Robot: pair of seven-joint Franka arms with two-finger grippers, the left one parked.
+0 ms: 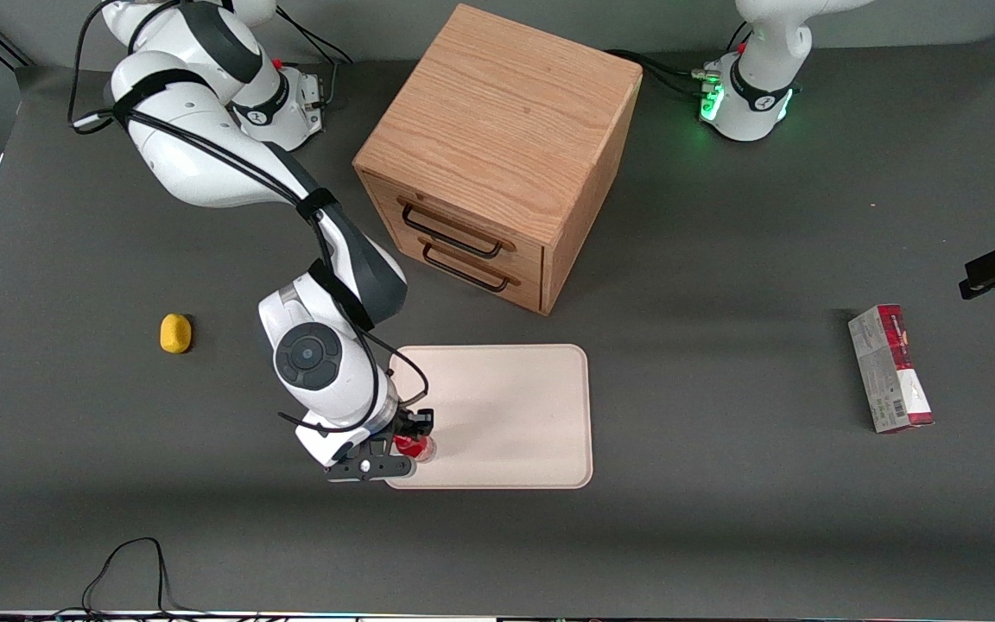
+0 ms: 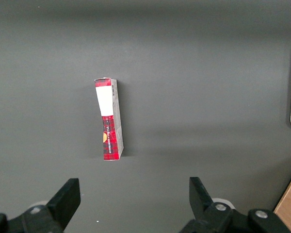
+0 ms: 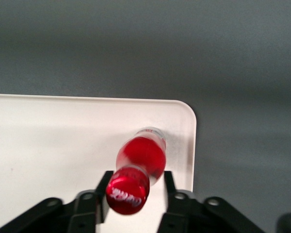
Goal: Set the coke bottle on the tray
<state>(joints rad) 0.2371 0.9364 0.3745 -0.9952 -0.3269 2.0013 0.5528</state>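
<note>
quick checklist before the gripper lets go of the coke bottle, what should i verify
1. Bottle over the tray: ok. The coke bottle has its clear base above the tray.
2. Margin from the rim: not ok. It sits close to the tray's corner nearest the working arm, near the low rim.
3. Bottle upright: cannot tell. In the right wrist view it looks tilted, cap toward the camera, which may only be perspective.
4. Base resting on the tray: cannot tell. No view shows contact.
5. Gripper state: ok. It is at the bottle's neck with a finger on each side, now opening.
6. Nothing else on the tray: ok. Only the bottle is there.
</note>
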